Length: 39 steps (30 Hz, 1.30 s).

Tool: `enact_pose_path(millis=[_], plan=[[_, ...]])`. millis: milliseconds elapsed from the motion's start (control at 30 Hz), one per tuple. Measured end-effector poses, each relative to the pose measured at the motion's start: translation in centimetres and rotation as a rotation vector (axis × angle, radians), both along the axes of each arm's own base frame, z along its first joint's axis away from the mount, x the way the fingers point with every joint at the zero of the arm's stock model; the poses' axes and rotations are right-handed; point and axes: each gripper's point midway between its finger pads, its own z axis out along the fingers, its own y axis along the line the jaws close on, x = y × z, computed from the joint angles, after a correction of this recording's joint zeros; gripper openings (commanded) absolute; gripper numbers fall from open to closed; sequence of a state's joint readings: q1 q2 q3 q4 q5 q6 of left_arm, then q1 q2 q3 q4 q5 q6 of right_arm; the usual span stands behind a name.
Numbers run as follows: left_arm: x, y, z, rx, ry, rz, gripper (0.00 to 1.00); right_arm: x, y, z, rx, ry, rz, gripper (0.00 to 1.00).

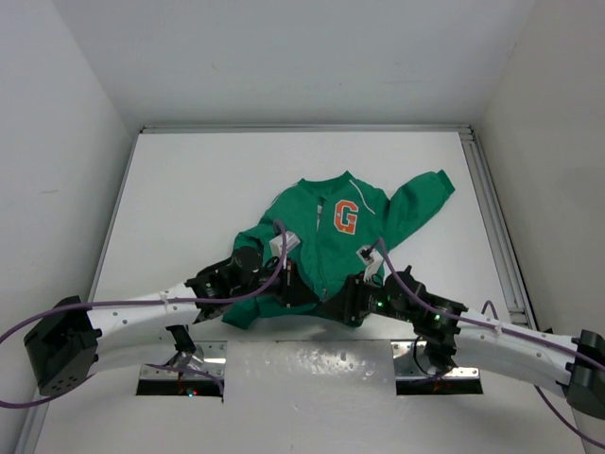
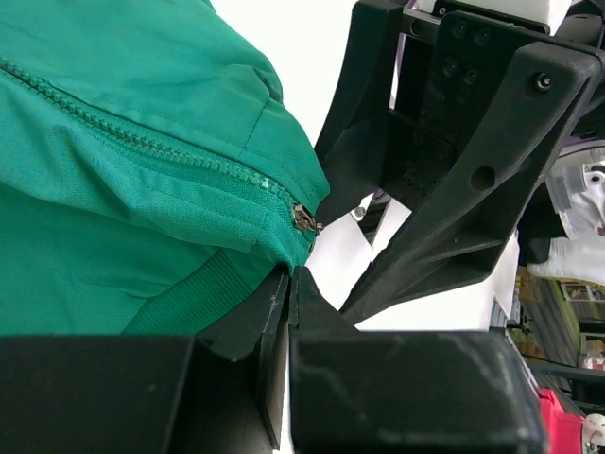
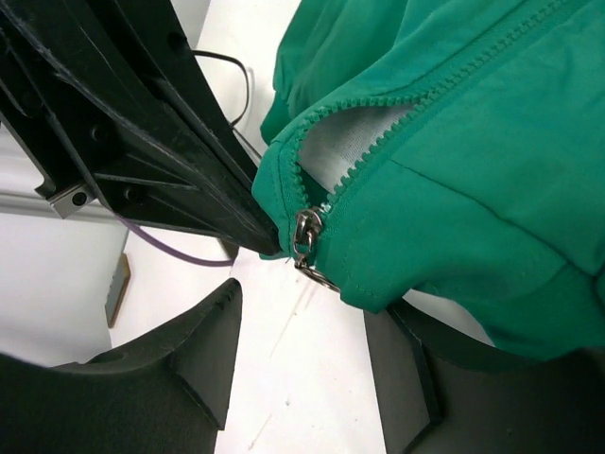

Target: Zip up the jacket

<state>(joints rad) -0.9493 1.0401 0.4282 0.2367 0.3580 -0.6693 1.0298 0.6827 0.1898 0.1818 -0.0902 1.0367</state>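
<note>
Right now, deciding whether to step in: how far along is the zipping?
Done: the slider sits at the hem of the jacket. In hand: the left end effector pinches the hem beside it; the right end effector is open at the pull, not gripping. Left: the teeth above gape, so the whole pull-up remains.

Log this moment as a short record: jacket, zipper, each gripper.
jacket: green, lying on the table, hem toward the arms
zipper: slider at the hem end, teeth parted just above it
left gripper: jaws shut on the hem beside the slider
right gripper: jaws open, either side of the slider, not gripping it
</note>
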Motion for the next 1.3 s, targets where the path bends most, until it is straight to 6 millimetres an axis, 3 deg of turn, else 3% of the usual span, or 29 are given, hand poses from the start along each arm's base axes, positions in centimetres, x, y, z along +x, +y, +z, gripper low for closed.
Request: enact_pose_path(millis=[400,467,567,900,1167,1300], plan=[[-0.3,0.0,0.1,-0.008,0.003,-0.014,0.00,0.2,0.4,0.3,0.030,-0.016,0.002,0.45],[-0.4,0.0,0.1,-0.008,0.004,-0.018,0.00,0.3,0.4,0.4,0.032,-0.021,-0.004,0.34],[-0.4,0.0,0.2,-0.011,0.003,-0.019,0.00,0.4,0.4,0.0,0.025,-0.014,-0.009,0.31],[-0.3,0.1,0.2,-0.010,-0.011,-0.019,0.00,0.3,0.0,-0.6,0.027,-0.008,-0.022,0.01],[-0.4,0.3,-0.3,0.007,-0.012,-0.020,0.00,0.2,0.0,0.2,0.049,0.001,-0.023,0.00],[-0.3,0.3,-0.5,0.018,-0.021,-0.020,0.00,0.3,0.4,1.4,0.070,0.002,-0.022,0.00]])
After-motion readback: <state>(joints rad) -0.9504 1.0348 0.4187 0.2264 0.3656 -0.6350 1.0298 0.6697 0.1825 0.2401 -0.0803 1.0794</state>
